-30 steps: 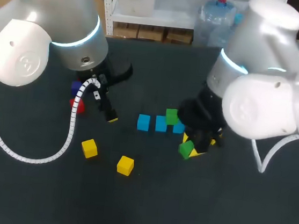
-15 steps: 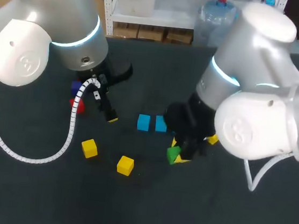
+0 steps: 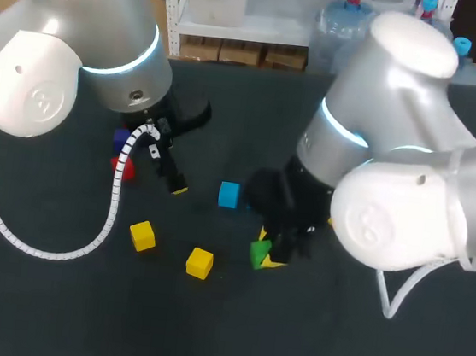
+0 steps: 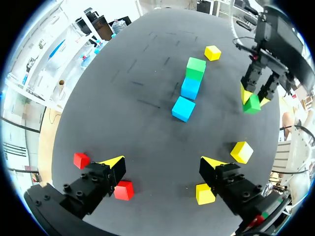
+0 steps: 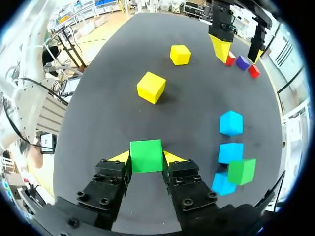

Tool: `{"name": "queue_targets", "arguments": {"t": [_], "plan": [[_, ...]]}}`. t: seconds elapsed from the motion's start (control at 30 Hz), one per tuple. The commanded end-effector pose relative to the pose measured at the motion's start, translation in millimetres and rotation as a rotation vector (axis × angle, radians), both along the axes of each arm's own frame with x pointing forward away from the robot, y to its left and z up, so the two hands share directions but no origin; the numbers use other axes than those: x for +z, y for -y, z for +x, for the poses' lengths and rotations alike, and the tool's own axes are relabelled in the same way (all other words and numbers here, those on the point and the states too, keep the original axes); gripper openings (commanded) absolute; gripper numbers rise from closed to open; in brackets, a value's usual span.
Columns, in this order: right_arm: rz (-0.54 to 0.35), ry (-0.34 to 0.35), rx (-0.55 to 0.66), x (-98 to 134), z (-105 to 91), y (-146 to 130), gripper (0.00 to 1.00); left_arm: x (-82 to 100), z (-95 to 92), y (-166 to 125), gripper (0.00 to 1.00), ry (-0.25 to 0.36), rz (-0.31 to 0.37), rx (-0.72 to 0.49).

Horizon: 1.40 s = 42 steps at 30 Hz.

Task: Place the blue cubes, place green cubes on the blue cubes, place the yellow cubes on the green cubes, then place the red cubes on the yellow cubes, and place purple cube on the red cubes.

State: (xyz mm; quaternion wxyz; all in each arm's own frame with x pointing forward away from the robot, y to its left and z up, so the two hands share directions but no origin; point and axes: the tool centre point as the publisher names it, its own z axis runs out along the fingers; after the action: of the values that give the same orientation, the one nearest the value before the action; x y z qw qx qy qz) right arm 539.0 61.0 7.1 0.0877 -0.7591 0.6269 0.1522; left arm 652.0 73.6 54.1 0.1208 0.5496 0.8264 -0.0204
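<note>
The right pincer grips a green cube near the row of blue cubes. Another green cube apparently sits on the end one. The left pincer stands open above the surface.

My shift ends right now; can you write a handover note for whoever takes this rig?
Left gripper: open, empty, beside two red cubes; purple cube near them.
Right gripper: shut on a green cube.
Done: three blue cubes in a row, second green cube on one end.
Left: place the held green, then yellow cubes, reds, purple.
</note>
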Motion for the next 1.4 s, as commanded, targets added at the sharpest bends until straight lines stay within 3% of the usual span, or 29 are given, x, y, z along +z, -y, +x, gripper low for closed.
{"name": "queue_targets", "arguments": {"t": [0.03, 0.47, 0.53, 0.67, 0.7, 0.73, 0.77, 1.0, 1.17, 1.4], "plan": [[0.002, -0.02, 0.008, -5.6, 7.3, -9.7, 0.0, -0.2, 0.3, -0.9, 1.0, -0.001, -0.003, -0.003], [0.019, -0.061, 0.037, -10.0, 12.7, -27.5, 0.0, -0.2, 0.3, -0.9, 1.0, -0.001, -0.003, -0.003], [0.02, -0.065, 0.04, -10.6, 12.7, -28.0, 0.21, -0.2, 0.3, -0.9, 1.0, -0.001, -0.003, -0.003], [0.021, -0.066, 0.042, -10.9, 12.6, -28.0, 0.47, -0.2, 0.3, -0.9, 1.0, -0.001, -0.003, -0.003], [0.021, -0.066, 0.042, -11.1, 12.5, -28.0, 0.63, -0.2, 0.3, -0.9, 1.0, -0.001, -0.003, -0.003], [0.021, -0.066, 0.042, -11.4, 12.4, -27.8, 0.95, -0.2, 0.3, -0.9, 1.0, -0.001, -0.003, -0.003], [0.022, -0.067, 0.042, -11.8, 12.3, -27.6, 1.0, -0.2, 0.3, -0.9, 1.0, -0.001, -0.003, -0.003], [0.026, -0.048, 0.036, -8.7, 15.1, -23.5, 1.0, -0.2, 0.3, -0.9, 1.0, -0.001, -0.003, -0.003], [0.034, 0.036, -0.014, 13.1, 29.5, -1.4, 1.0, -0.2, 0.3, -0.9, 1.0, -0.001, -0.003, -0.003], [0.031, 0.101, -0.095, 31.5, 46.4, 37.7, 1.0, -0.2, 0.3, -0.9, 1.0, -0.001, -0.003, -0.003]]}}
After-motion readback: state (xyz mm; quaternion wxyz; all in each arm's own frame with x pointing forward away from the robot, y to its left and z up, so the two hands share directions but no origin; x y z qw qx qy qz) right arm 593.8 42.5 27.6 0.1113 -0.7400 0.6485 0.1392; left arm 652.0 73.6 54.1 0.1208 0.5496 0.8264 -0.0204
